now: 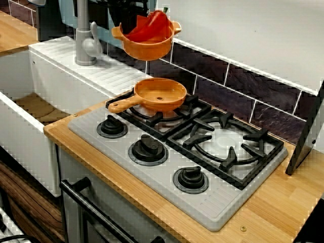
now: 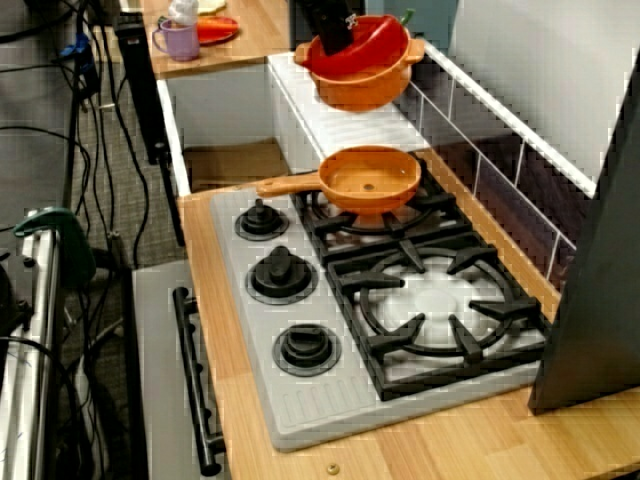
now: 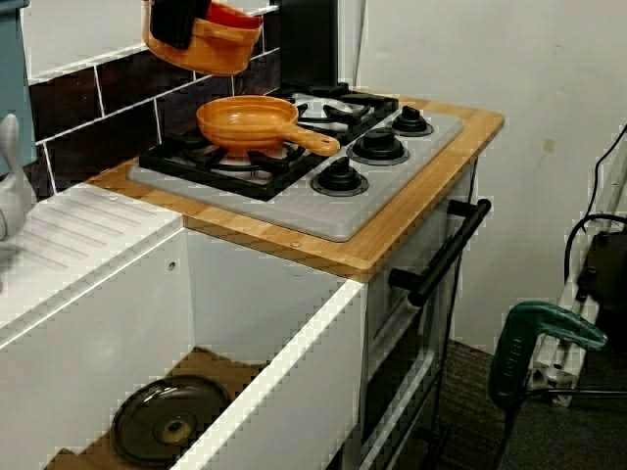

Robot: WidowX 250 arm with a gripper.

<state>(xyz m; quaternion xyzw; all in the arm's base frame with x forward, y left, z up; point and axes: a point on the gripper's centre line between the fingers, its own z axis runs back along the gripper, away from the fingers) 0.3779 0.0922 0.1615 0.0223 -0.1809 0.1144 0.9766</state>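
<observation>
Gripper (image 1: 130,21) is clenched on the rim of the orange pot (image 1: 149,48), and I see it holding the pot in the air above the stove (image 1: 223,202) with a red pepper (image 1: 153,25) lying inside. Below it, not touching, an orange pan (image 1: 161,94) sits on the back burner (image 1: 195,103) nearest the sink (image 1: 30,142), handle toward the knobs (image 1: 148,149). The faucet (image 1: 85,43) stands near on the sink side, the tiled wall (image 1: 263,96) close behind, and a dark lid (image 3: 171,428) lies in the sink.

Tips of the gripper (image 1: 130,20) — in view, one inside the lifted orange pot (image 1: 147,48), one outside its rim.
</observation>
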